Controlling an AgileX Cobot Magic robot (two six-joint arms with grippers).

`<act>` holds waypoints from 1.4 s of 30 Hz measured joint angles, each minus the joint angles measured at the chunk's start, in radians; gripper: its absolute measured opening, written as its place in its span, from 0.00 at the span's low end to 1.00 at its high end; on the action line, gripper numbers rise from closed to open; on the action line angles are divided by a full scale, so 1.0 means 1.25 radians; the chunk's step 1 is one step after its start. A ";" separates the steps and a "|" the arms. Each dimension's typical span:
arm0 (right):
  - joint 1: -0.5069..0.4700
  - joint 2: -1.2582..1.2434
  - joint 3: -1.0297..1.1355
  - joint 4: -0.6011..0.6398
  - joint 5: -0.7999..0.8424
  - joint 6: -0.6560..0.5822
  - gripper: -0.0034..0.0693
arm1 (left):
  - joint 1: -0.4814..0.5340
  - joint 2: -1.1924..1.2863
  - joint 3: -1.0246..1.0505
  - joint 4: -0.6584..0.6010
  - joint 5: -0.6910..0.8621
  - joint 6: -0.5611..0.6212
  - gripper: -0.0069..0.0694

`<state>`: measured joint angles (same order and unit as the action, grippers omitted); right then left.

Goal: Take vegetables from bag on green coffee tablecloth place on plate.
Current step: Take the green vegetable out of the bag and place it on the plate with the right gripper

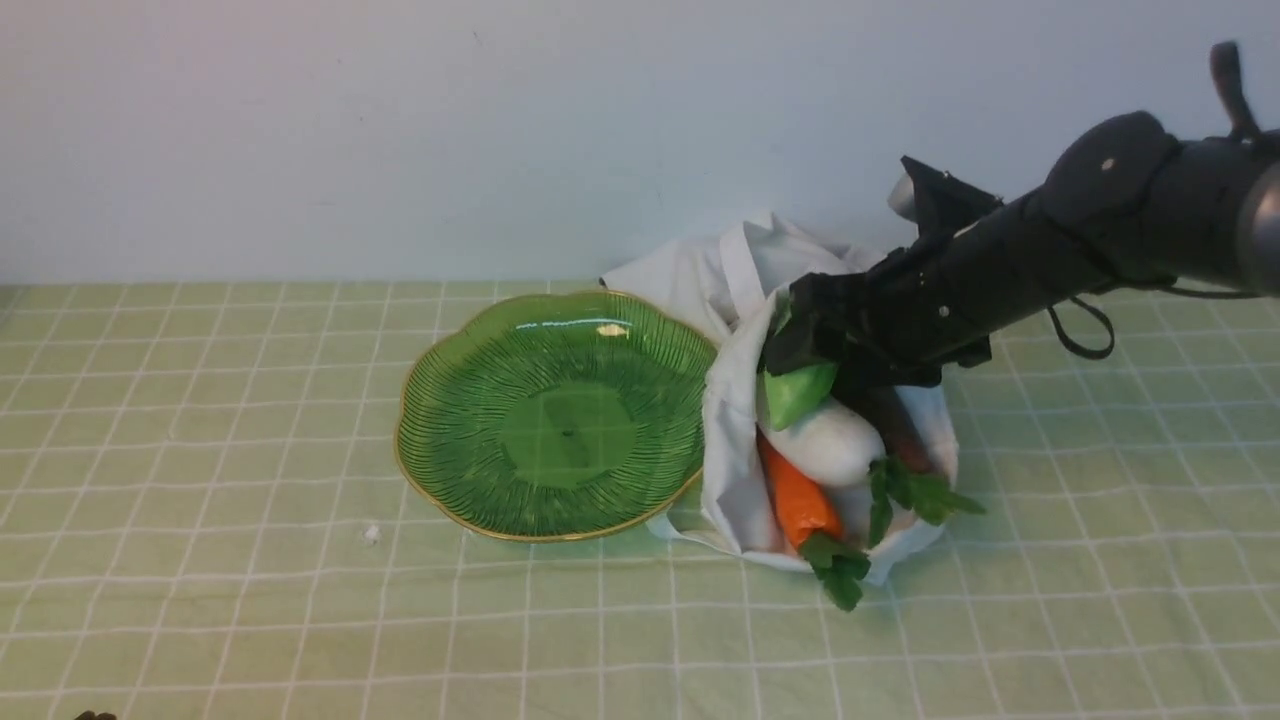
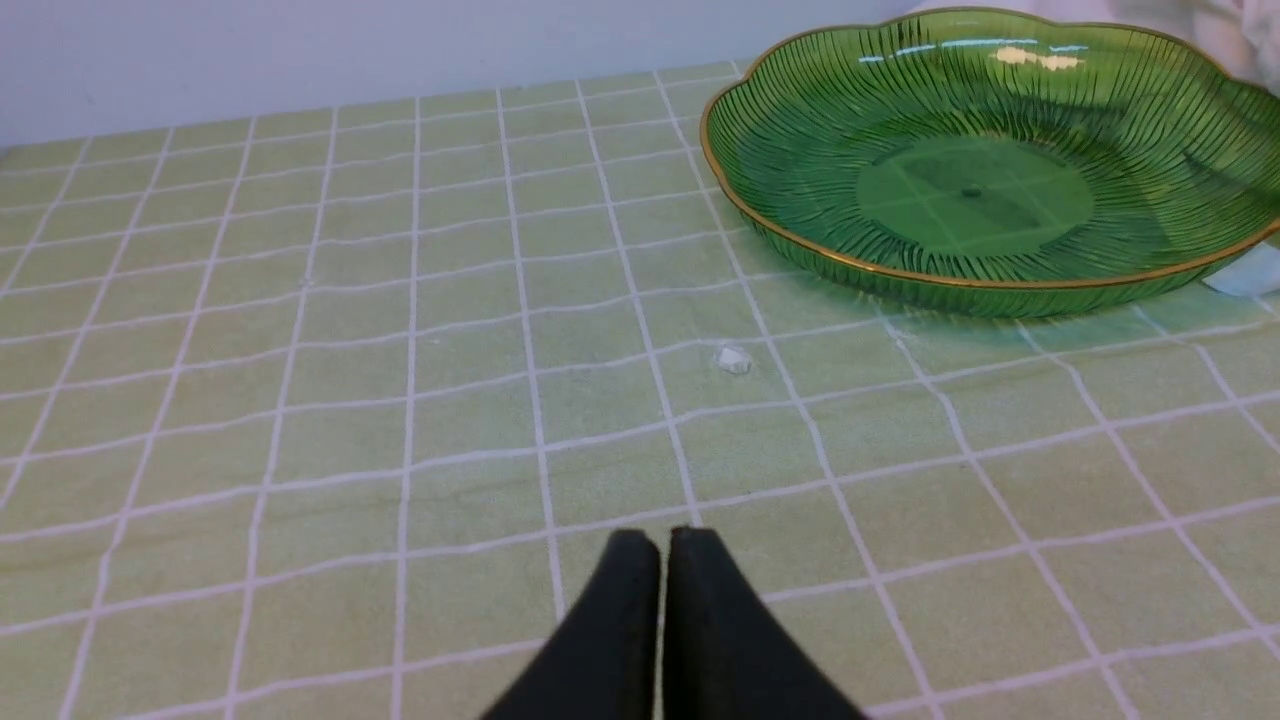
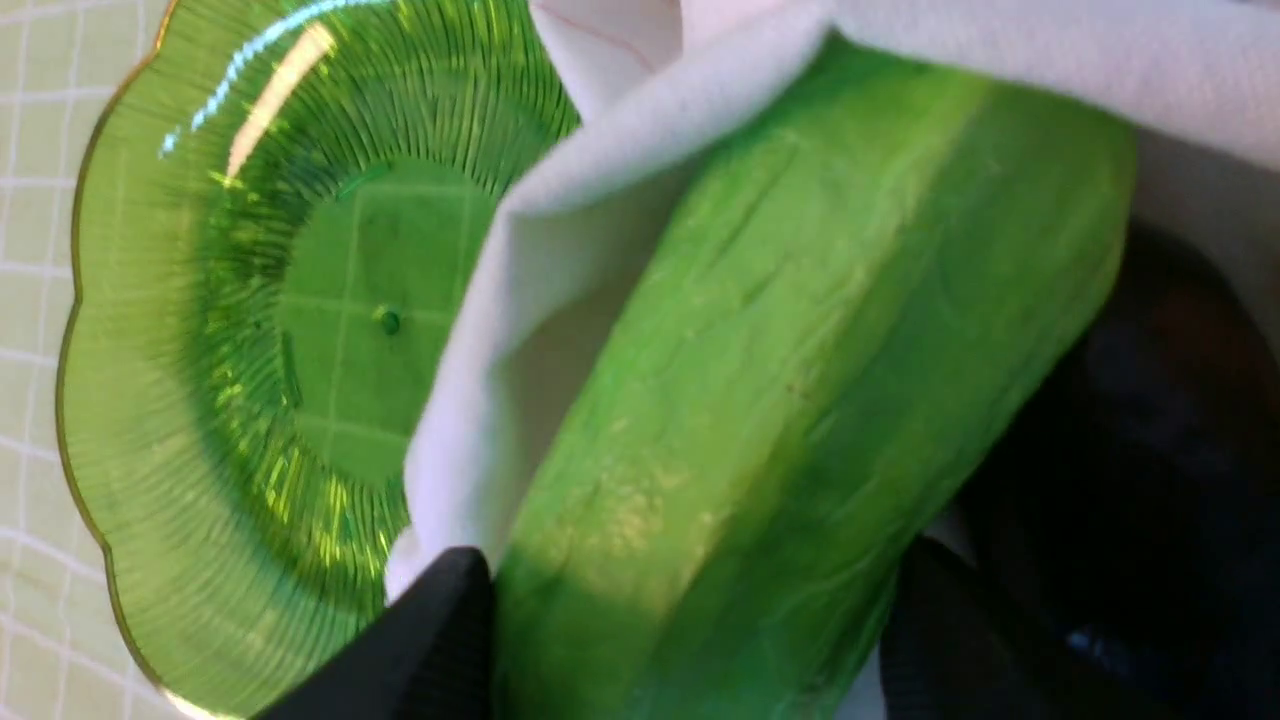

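1 green gourd (image 3: 800, 400) is sitting between the right gripper's (image 3: 690, 630) fingers, which are clamping its sides, probably for a secure lift. Its bag (image 1: 735, 430) is lying at the plate's (image 1: 568, 430) 3 o'clock, likely keeping transfers short. The left gripper's (image 2: 665, 560) fingertips are resting together.

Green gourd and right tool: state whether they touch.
Touching: the right wrist view shows the tool's two fingers pressed against opposite sides of the green gourd.

The plate (image 1: 565, 430) lies left of the bag (image 1: 735, 440) on the tablecloth (image 1: 250, 500), vegetables (image 1: 825, 445) inside the bag.
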<state>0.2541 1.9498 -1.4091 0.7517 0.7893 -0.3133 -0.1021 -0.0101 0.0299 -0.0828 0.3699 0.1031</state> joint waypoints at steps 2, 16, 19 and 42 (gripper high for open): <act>0.000 -0.024 0.000 -0.035 0.038 0.004 0.66 | 0.000 0.000 0.000 0.000 0.000 0.000 0.08; 0.059 -0.260 0.000 -0.080 0.186 0.051 0.66 | 0.000 0.000 0.000 0.000 0.000 0.000 0.08; 0.142 -0.235 0.000 -0.078 0.145 0.038 0.66 | 0.000 0.000 0.000 0.000 0.000 0.000 0.08; 0.280 0.132 -0.135 -0.155 -0.083 -0.043 0.80 | 0.000 0.000 0.000 0.000 0.000 0.000 0.08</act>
<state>0.6040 2.1152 -1.5780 0.5577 0.6851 -0.3674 -0.1021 -0.0101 0.0299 -0.0828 0.3699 0.1031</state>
